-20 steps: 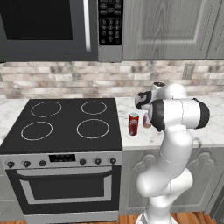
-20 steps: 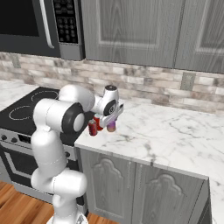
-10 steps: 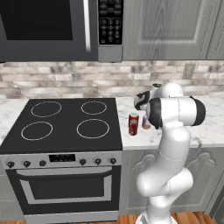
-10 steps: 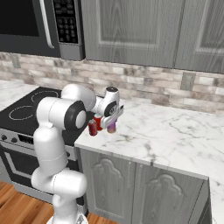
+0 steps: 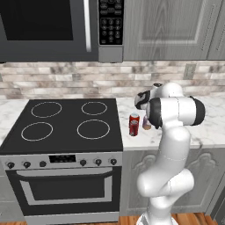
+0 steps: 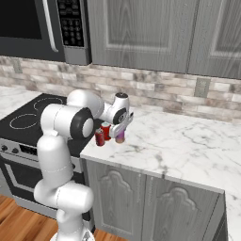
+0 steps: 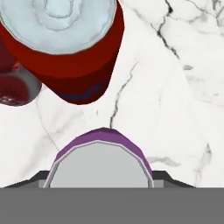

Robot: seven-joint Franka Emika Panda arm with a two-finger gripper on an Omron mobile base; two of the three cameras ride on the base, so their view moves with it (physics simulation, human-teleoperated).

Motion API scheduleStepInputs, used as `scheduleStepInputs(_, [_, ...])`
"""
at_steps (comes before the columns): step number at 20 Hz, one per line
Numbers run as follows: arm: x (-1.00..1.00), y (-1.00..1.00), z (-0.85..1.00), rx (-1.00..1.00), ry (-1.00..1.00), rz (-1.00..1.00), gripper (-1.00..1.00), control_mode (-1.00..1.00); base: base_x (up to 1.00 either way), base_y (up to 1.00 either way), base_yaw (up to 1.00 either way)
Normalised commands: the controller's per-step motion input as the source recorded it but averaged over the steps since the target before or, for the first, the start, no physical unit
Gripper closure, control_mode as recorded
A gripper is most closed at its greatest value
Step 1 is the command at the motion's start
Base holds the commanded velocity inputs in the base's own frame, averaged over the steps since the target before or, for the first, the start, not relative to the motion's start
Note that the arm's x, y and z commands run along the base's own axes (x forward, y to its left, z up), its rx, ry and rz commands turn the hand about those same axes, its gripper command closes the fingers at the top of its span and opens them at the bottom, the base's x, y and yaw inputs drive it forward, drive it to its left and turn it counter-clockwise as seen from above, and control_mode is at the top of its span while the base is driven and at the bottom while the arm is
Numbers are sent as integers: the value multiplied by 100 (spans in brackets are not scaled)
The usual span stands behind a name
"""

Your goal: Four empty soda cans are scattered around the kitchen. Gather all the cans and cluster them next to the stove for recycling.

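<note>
Where marble veins run — glossy red cylindrical can [image 7: 72, 52].

Cans [image 5: 134, 124] on counter [image 5: 211, 127] — beside stove [image 5: 66, 121]

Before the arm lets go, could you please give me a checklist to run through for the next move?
1. Gripper closed on the purple-rimmed can: ok.
2. Held can upright: ok.
3. Nearest red can apart from the held can: ok.
4. That red can standing on the counter beside the stove: ok.
5. Held can's base resting on the counter: cannot tell.
</note>
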Motion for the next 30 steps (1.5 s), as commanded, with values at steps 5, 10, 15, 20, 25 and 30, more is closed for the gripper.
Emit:
scheduleStepInputs(5, [-1,0,-2,0,0,2,-100,-100,0,0,0])
scheduleStepInputs(10, [-5,0,7,0,0,0,-100,-100,0,0,0])
scheduleStepInputs(15, [-8,0,12,0,3,0,-100,-100,0,0,0])
scheduleStepInputs(20, [-12,0,23,0,3,0,-100,-100,0,0,0])
scheduleStepInputs(25, [-25,0,19,0,1,1,-100,-100,0,0,0])
scheduleStepInputs(30, [-31,0,7,0,2,0,-100,-100,0,0,0])
